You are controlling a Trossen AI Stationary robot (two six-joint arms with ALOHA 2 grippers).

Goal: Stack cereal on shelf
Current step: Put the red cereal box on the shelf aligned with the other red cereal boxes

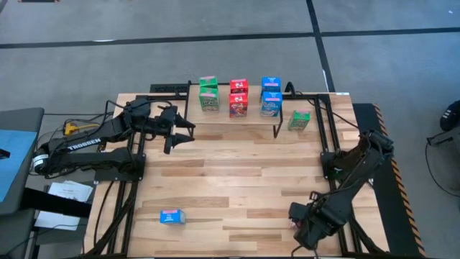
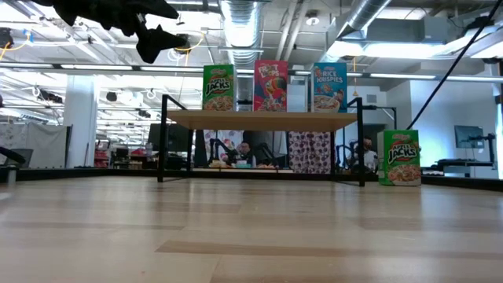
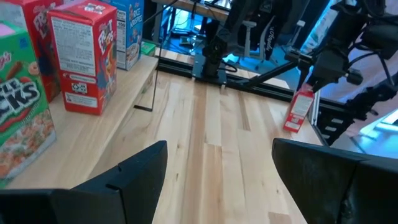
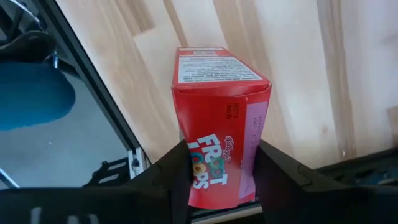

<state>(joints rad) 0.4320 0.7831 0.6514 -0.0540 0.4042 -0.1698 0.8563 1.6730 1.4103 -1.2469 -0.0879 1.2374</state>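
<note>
Cereal boxes are spread over the slatted wooden table (image 1: 237,173), most of them on the shelf (image 1: 237,115) at the far edge. Farthest left in the high view, the left gripper (image 1: 181,134) hangs in the air just before the shelf's left end, its two fingers (image 3: 134,177) spread well apart with nothing between them. Near the table's front edge, left of centre, a blue cereal box (image 1: 172,216) lies flat on its own, well apart from everything else. On the shelf stand three pairs, one box behind the other: two green Apple Jacks boxes (image 1: 209,94) at the left, two red Froot Loops boxes (image 1: 238,98) in the middle and two blue Rice Krispies boxes (image 1: 271,97) at the right, all upright; the low view shows their fronts side by side. Just off the shelf's right end, a third green Apple Jacks box (image 1: 299,120) stands upright on the table. At the front right corner, the right gripper (image 1: 300,224) sits low over the table edge, its fingers (image 4: 283,171) pressed against both sides of a red Froot Loops box (image 4: 221,124), whose upper part is clamped between them.
</note>
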